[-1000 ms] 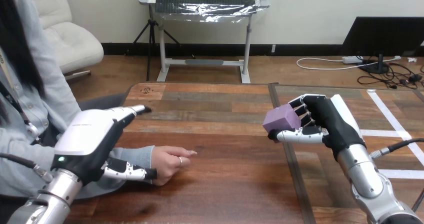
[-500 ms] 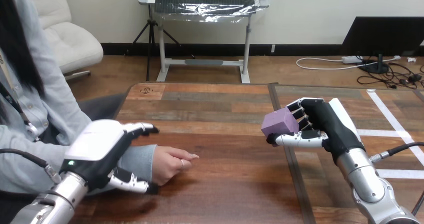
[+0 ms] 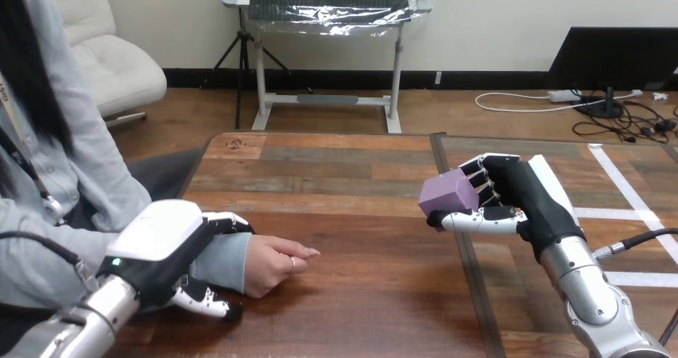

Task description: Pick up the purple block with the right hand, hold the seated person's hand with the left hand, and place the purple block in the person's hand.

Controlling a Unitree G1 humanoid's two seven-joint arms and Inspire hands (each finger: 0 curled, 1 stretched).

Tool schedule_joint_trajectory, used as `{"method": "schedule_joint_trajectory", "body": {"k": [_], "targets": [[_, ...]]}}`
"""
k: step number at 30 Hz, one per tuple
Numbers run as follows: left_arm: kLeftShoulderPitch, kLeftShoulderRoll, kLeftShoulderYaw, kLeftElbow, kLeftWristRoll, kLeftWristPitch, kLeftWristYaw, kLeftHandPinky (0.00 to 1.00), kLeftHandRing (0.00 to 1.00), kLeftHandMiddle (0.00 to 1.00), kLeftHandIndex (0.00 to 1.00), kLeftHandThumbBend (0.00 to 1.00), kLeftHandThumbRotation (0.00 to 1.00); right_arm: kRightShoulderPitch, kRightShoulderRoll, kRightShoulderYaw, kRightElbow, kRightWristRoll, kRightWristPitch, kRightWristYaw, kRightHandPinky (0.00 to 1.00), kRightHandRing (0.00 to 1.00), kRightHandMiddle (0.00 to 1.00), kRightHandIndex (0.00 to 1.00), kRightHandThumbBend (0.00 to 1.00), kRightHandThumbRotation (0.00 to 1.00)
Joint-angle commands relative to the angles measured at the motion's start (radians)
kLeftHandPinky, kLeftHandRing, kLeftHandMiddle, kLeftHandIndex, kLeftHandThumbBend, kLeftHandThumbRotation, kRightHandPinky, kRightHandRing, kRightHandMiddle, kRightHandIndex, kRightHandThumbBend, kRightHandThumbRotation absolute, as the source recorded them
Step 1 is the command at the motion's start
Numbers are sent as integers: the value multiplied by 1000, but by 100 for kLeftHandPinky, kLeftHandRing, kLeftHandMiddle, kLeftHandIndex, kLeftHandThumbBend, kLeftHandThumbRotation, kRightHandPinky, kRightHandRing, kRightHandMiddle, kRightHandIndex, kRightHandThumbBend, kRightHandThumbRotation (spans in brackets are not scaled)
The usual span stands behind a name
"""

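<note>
- The left hand (image 3: 160, 250) sits at the lower left of the frame, close to the table's (image 3: 360, 246) left edge. It is still open around the person's wrist (image 3: 225, 256): the fingers (image 3: 230, 222) curl over the far side of the sleeve and the thumb lies along the near side, its tip down on the wood.
- Just right of it, the person's hand (image 3: 276, 264) rests on the table, loosely curled and pointing toward the centre of the frame.
- A wide stretch of bare wood runs from the person's hand to the seam (image 3: 470, 286) between the two tabletops, and from the far table edge down to the bottom of the frame.
- Right of centre, the purple block (image 3: 448, 194) is held up off the table, over the seam and well apart from the person's hand.
- The right hand (image 3: 524, 190) grasps the block, with the thumb under it and the fingers behind it.
- White tape lines (image 3: 612, 212) cross the tabletop toward the right edge of the frame.
</note>
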Motion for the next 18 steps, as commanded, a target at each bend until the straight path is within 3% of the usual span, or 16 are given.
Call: {"method": "schedule_joint_trajectory", "body": {"k": [1,11,18], "targets": [[-96,34,-31,37,7,-4,-9,63,67,70,71,100,15,-28,6,-21,-59,19,-48,-1,34,38,46,51,76,0],[-124,39,-72,107,26,-18,29,60,64,67,68,100,13,-18,10,-35,-76,46,-53,31,33,38,45,51,75,0],[-144,40,-101,147,38,-17,45,58,60,64,65,100,11,-10,6,-29,-94,39,-54,26,33,37,45,51,75,0]]}}
